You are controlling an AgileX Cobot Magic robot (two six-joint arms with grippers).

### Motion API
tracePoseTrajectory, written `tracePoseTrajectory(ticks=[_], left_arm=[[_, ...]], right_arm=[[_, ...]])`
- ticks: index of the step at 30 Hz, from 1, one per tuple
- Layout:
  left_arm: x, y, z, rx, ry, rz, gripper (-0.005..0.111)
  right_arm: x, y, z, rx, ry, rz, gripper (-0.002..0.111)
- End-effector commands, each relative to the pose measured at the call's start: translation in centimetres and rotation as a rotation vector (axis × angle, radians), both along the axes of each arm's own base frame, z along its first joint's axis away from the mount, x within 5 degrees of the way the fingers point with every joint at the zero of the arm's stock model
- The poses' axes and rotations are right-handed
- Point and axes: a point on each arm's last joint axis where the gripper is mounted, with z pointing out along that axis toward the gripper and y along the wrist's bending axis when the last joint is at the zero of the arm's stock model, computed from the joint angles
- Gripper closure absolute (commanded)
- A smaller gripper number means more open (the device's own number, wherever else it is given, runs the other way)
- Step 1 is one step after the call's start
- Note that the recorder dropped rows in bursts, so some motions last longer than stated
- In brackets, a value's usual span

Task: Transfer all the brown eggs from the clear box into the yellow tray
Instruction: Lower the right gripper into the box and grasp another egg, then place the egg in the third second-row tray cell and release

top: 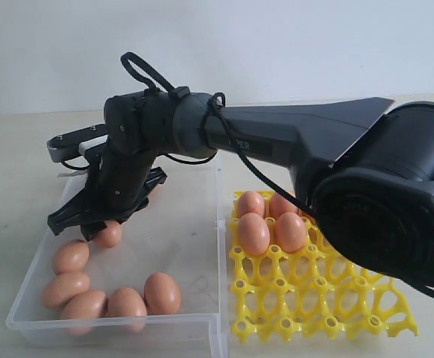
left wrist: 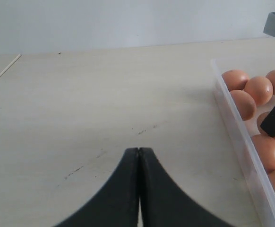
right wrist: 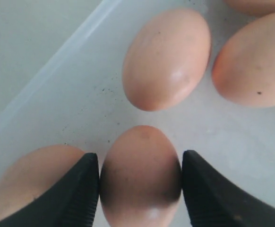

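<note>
Target egg [right wrist: 140, 177] sits low in clear box [top: 202, 321], right end effector [right wrist: 140, 163] pinching its flanks. Judgement: squeeze gently, lift straight, clear the neighbours. Count: seven brown eggs [top: 126, 302] visible in box, four in yellow tray [top: 314, 298]; arm may hide more. Left end effector [left wrist: 139, 158] pressed together, idle over surface [left wrist: 81, 94].

The brown eggs [top: 162, 292] look smooth and matt, the clear box [top: 112, 328] and yellow tray [top: 239, 327] plastic.

Matte blk right arm [top: 299, 142], looped cable [top: 146, 71], tapered blk tool [right wrist: 140, 187].
</note>
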Motion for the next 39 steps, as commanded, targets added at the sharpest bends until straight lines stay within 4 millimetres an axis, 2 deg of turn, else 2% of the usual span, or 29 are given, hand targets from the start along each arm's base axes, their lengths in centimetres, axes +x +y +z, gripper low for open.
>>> tracePoseTrajectory(ticks=[1, 5, 7, 8, 11, 14, 16, 19, 21, 24, 30, 39], left_arm=[[0.0, 0.0, 0.2, 0.004, -0.005, 0.002, 0.107], [0.0, 0.0, 0.2, 0.004, -0.005, 0.002, 0.107], [0.0, 0.0, 0.2, 0.004, -0.005, 0.002, 0.107], [0.0, 0.0, 0.2, 0.004, -0.005, 0.002, 0.107], [0.0, 0.0, 0.2, 0.004, -0.005, 0.002, 0.107], [0.0, 0.0, 0.2, 0.004, -0.005, 0.002, 0.107], [0.0, 0.0, 0.2, 0.004, -0.005, 0.002, 0.107], [0.0, 0.0, 0.2, 0.004, -0.005, 0.002, 0.107], [0.0, 0.0, 0.2, 0.004, -0.005, 0.002, 0.107], [0.0, 0.0, 0.2, 0.004, -0.005, 0.002, 0.107], [0.0, 0.0, 0.2, 0.004, -0.005, 0.002, 0.107], [0.0, 0.0, 0.2, 0.004, -0.005, 0.002, 0.107]], right_arm=[[0.1, -0.1, 0.3, -0.013, -0.021, 0.038, 0.108], [0.7, -1.0, 3.5, 0.025, -0.067, 0.018, 0.108], [1.1, -2.1, 5.9, 0.053, -0.127, -0.006, 0.108], [1.1, -2.8, 6.5, 0.058, -0.154, -0.015, 0.108], [0.5, -5.5, 8.8, 0.139, -0.274, -0.073, 0.108], [-1.6, -9.7, 10.4, 0.233, -0.371, -0.161, 0.108], [-3.4, -13.0, 10.4, 0.285, -0.422, -0.228, 0.108], [-6.4, -17.6, 9.0, 0.289, -0.454, -0.289, 0.108], [-8.2, -20.2, 8.2, 0.292, -0.461, -0.343, 0.108], [-10.1, -23.0, 7.2, 0.303, -0.466, -0.422, 0.108], [-12.0, -27.0, 4.9, 0.256, -0.461, -0.524, 0.108], [-11.0, -29.8, 3.5, 0.200, -0.476, -0.619, 0.108]])
